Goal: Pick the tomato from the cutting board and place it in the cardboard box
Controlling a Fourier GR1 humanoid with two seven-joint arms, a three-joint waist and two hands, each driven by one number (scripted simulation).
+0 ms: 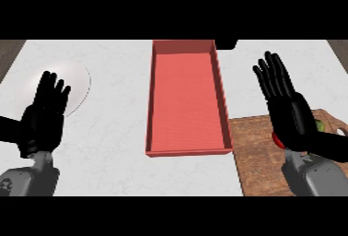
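Stage: the task is looking barely begun; nothing is showing as picked or placed.

Tomato (276,138): only a red sliver is showing at the left edge of the right wrist, on the cutting board (262,156), toward four o'clock in the view. Most of it is lying hidden under the arm.

Cutting board: a brown wooden slab is sitting at four to five o'clock, just beside the box's lower right corner. A greenish thing (321,125) is peeking out at three o'clock of the wrist; what it is I cannot tell.

Cardboard box (223,92): a long reddish open box is running from twelve o'clock down to the centre, and its floor is showing no tomato.

Right hand (282,99): it is stretching out flat above the board's upper edge, fingers straight and spread, pointing to twelve o'clock and holding nothing. The palm appears to be lying past the tomato, not round it.

Left hand (42,120): it is resting at nine o'clock, fingers straight and up, carrying nothing, its tips overlapping a pale round plate (80,78) at ten o'clock.

Done: as far as I can judge, nothing.

Left: closing on the tomato, lifting it off the board, carrying it toward nine o'clock over the box wall, and releasing it inside.
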